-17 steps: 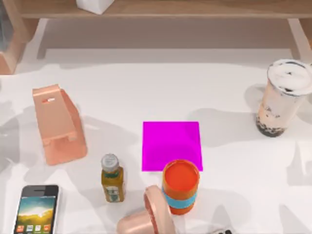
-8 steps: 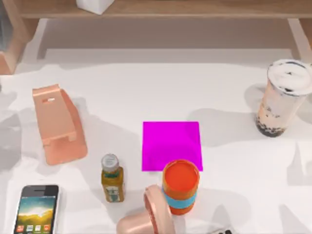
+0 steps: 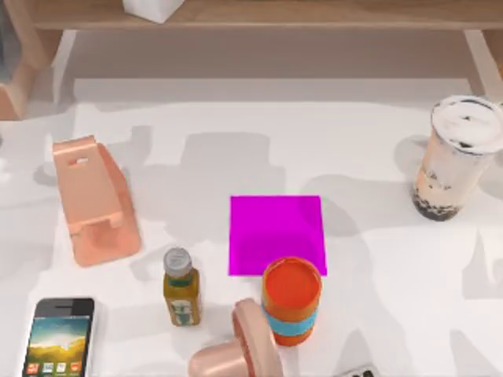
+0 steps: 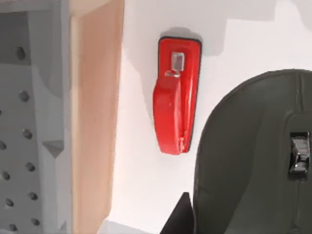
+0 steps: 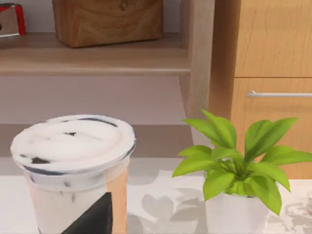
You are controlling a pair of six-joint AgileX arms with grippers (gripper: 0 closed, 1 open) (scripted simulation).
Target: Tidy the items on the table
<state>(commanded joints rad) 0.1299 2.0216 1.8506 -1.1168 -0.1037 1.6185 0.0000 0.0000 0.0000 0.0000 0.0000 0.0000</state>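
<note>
**Bench state, tidying run: entries left to right**

1. Left end effector [image 4: 181, 214]: one dark finger tip shows at the edge of the left wrist view. I cannot tell whether the fingers are apart or together.
2. Mouse [image 4: 253, 156]: dark grey, scroll wheel visible, very close under the left end effector. I cannot tell whether it is gripped or merely beneath. A red stapler [image 4: 175, 95] lies beyond it on the white surface, beside a wooden upright [image 4: 95, 117].
3. Smartphone [image 3: 59, 339]: flat on the bench [image 3: 377, 141], screen up, well apart from both end effectors. Judged not yet handled.
4. Phone stand [image 3: 94, 203]: empty, near the smartphone.
5. Small bottle [image 3: 181, 287], magenta mat [image 3: 277, 228], orange cup [image 3: 291, 298]: clustered mid-bench, and the mat is bare.
6. Bubble tea [image 3: 460, 157]: upright, lid on, directly ahead of the right end effector [image 5: 95, 217]. One dark finger crosses the front of the cup wall. Fingers apart or together: cannot tell. A potted plant [image 5: 239, 161] stands beside the cup.

**Progress:** judged early. The smartphone and the bubble tea sit where they lay, and only the mouse may be in hand.

**Change against the earlier top views:** every object on the bench keeps its place. Only the shadows shift, with a broad one now lying across the mid-left of the bench.
</note>
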